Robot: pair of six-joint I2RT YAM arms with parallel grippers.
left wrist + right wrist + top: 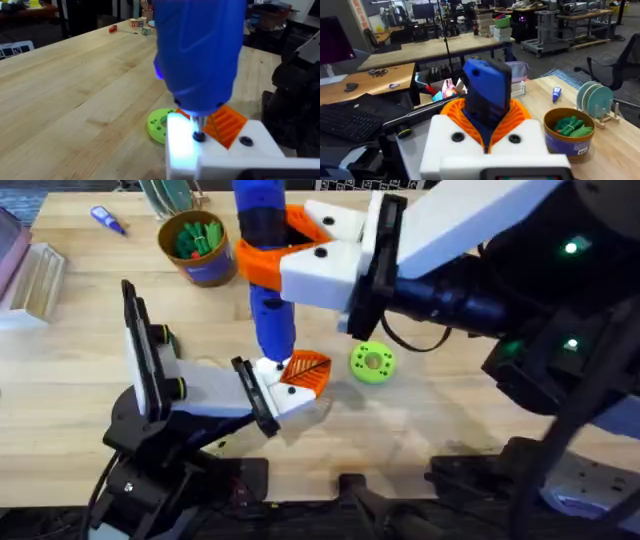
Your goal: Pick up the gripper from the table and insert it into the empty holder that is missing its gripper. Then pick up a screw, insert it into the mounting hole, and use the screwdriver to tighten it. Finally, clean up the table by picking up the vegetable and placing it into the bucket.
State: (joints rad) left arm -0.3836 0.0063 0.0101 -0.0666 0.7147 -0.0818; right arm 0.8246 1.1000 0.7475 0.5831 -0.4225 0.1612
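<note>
Green vegetable (571, 126) pieces fill the bucket (568, 139); right gripper (487, 125) clamps the screwdriver (266, 270); left's state unclear.

The screwdriver (265, 260) runs off the overhead view's top edge, and where its tip meets the holder (285, 395) is too small to tell there. Beside the holder, the orange gripper (227, 122) is partly covered by the screwdriver's blurred body in the left wrist view.

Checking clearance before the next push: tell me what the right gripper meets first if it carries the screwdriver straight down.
The screwdriver in the right gripper looks seated on the screw in the white holder, with the table beneath.
</note>
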